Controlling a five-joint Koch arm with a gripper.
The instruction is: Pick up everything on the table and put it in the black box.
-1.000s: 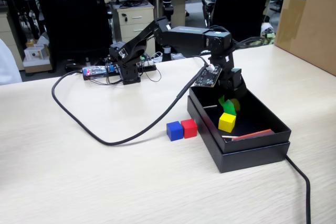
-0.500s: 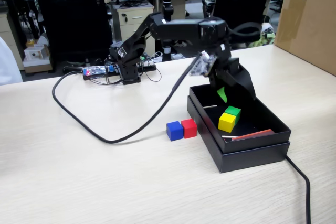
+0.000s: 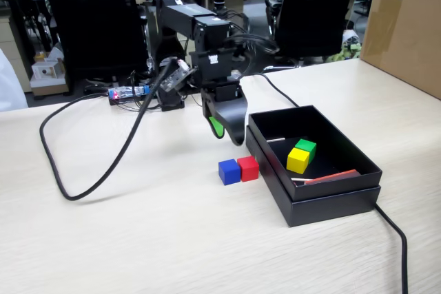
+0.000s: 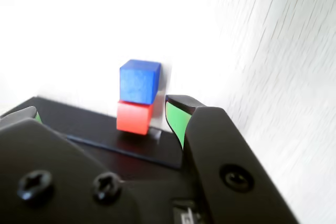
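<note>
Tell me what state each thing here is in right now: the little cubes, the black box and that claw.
yellow cube: in the black box, touching the green one.
green cube: in the box, behind the yellow.
red cube: on the table, beside the box wall.
blue cube: on the table, against the red.
black box: open, no lid.
gripper: open, empty, above the table.

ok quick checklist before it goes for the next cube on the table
1. Gripper empty: ok, nothing between the jaws.
2. Jaws open: ok, wide gap in the wrist view.
3. Red cube and blue cube on the table: ok, though touching each other.
4. Room to grasp the red cube: not ok, it sits close to the black box.
5. Yellow cube and green cube in the box: ok.
</note>
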